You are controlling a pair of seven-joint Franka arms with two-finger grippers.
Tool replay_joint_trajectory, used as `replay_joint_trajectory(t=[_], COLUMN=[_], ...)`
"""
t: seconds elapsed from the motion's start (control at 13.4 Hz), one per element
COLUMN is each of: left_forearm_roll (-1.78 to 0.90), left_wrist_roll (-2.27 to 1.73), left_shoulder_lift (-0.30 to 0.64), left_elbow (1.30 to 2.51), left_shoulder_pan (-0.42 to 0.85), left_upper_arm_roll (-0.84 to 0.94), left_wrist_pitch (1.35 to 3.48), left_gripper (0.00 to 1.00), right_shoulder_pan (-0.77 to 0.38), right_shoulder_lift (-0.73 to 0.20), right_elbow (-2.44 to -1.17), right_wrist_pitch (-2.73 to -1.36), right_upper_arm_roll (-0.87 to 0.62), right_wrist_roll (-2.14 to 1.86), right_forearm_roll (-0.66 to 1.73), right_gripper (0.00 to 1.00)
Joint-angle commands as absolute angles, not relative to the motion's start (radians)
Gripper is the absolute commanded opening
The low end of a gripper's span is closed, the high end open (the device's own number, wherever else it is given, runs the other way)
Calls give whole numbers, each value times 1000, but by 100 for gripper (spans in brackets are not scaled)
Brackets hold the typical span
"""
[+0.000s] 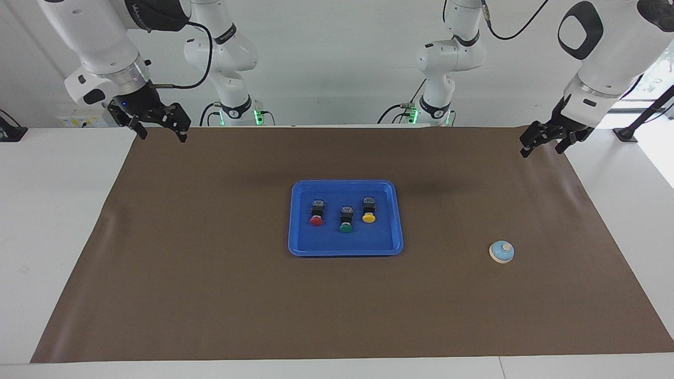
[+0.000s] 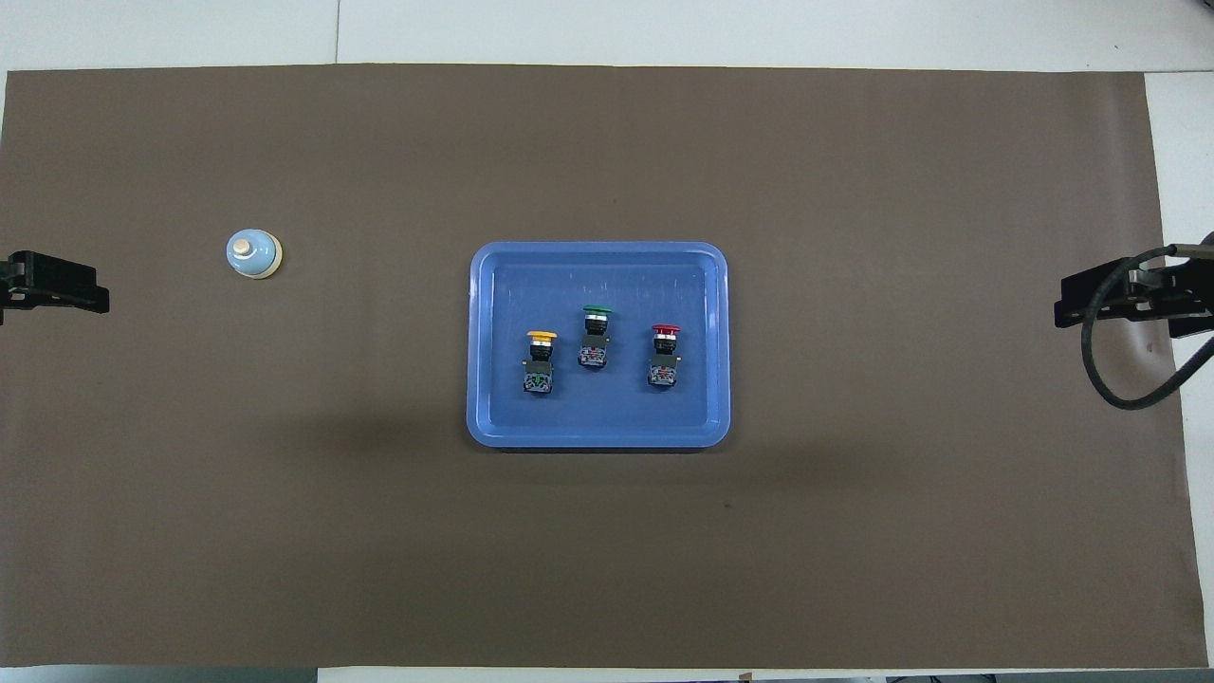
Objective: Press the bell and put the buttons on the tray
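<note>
Black jaws are spread and empty on both the left gripper [image 1: 543, 141] and right gripper [image 1: 160, 127], parked over the desk's ends, apparently because the work looks done: red button [image 1: 316, 215], green button [image 1: 346, 219] and yellow button [image 1: 368, 209] lie in the blue tray [image 1: 305, 247]; the bell [image 1: 502, 251] sits toward the left arm's end.

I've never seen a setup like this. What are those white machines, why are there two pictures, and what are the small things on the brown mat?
The white machines are two robot arms. One picture faces them across the table; the other looks down from above their end. The blue tray holds three push buttons: red, green and yellow. The small blue bell sits on the brown mat toward the left arm's end. The left gripper and right gripper hang open and empty above the middle of the mat's two short ends.
</note>
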State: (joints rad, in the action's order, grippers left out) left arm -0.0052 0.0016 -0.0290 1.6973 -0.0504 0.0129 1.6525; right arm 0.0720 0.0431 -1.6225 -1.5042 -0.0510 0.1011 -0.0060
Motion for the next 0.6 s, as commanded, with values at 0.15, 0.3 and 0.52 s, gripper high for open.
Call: replay_joint_trajectory(t=[0.15, 0.3, 0.52], left_forearm_roll=[-5, -5, -9], left_wrist_roll=[2, 2, 5], left_shoulder_lift=[-29, -29, -29], left_elbow=[1698, 1694, 1690], left_shoulder_pan=[-43, -41, -43], left_upper_arm_roll=[15, 15, 17], left_wrist_pitch=[1635, 1618, 1606], left_gripper=[100, 100, 100], right_shoulder_pan=[89, 89, 89], right_shoulder_lift=[66, 66, 66], right_elbow=[-1649, -1649, -1649], right_wrist_pitch=[-1514, -1513, -1514], right_upper_arm_roll=[-63, -63, -63], right_wrist_roll=[72, 72, 72], right_forearm_roll=[-11, -11, -12], right_gripper=[100, 100, 100])
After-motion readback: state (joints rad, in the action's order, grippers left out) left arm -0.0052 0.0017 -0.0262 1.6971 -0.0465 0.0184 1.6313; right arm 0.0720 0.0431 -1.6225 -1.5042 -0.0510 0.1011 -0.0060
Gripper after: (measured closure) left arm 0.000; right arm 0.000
